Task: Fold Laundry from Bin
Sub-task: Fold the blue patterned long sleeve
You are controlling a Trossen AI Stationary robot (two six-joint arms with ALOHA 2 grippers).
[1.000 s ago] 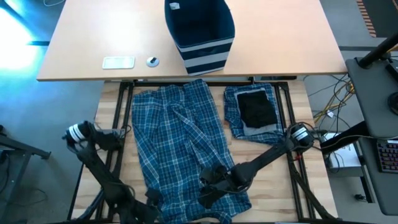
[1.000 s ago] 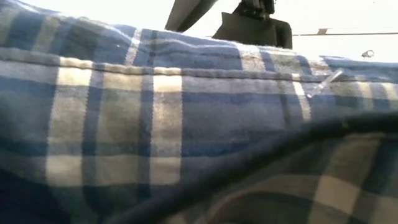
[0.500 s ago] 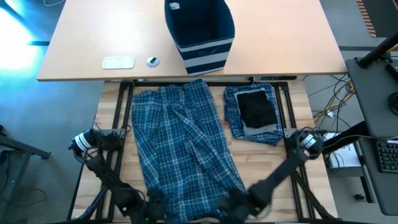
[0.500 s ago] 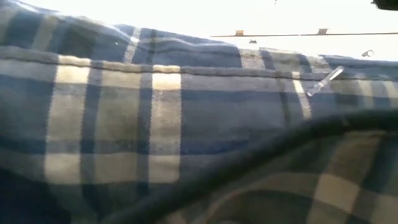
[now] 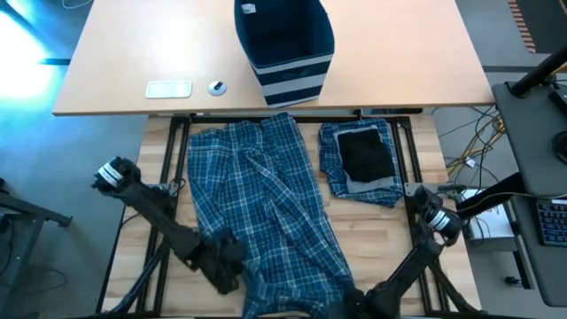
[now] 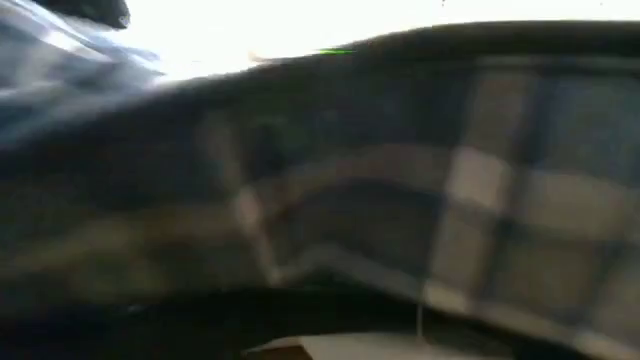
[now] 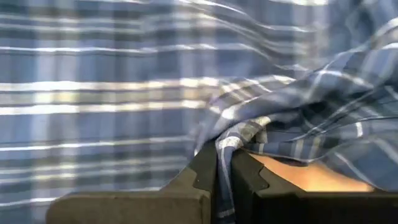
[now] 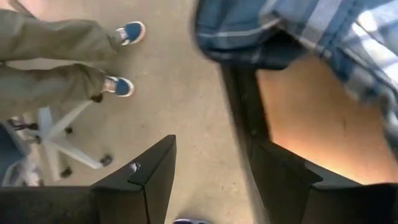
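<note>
Blue-and-white plaid trousers [image 5: 266, 199] lie spread on the wooden table [image 5: 164, 146], waist toward the far side. My left gripper [image 5: 226, 264] is at the near left edge of the trousers, shut on the cloth [image 7: 124, 93]. My right gripper [image 8: 214, 186] stands open past the table's near edge, right of the trousers' near end [image 8: 292, 25], with nothing between its fingers. The navy striped bin [image 5: 283, 44] stands on the far table. My left gripper pinches a pale hemmed edge of the trousers [image 7: 239, 134] between its two fingers, at the left side of the near end. The fingers come slanting down from the table's near left. Beside them the cloth arches slack above the bare wood [image 7: 305, 174].
A folded plaid piece with a small black piece on top [image 5: 363, 159] lies at the right of the trousers. A white slab [image 5: 168, 89] and a small round thing [image 5: 218, 87] sit on the far table. A person's legs [image 8: 56, 56] and a chair base show on the floor.
My left gripper has gone from the near edge toward the trousers' near left side, rolled, and shut on the cloth edge. My right gripper has gone from over the trousers toward the table's near right edge and stayed open. In the low view the near cloth has been pulled about.
</note>
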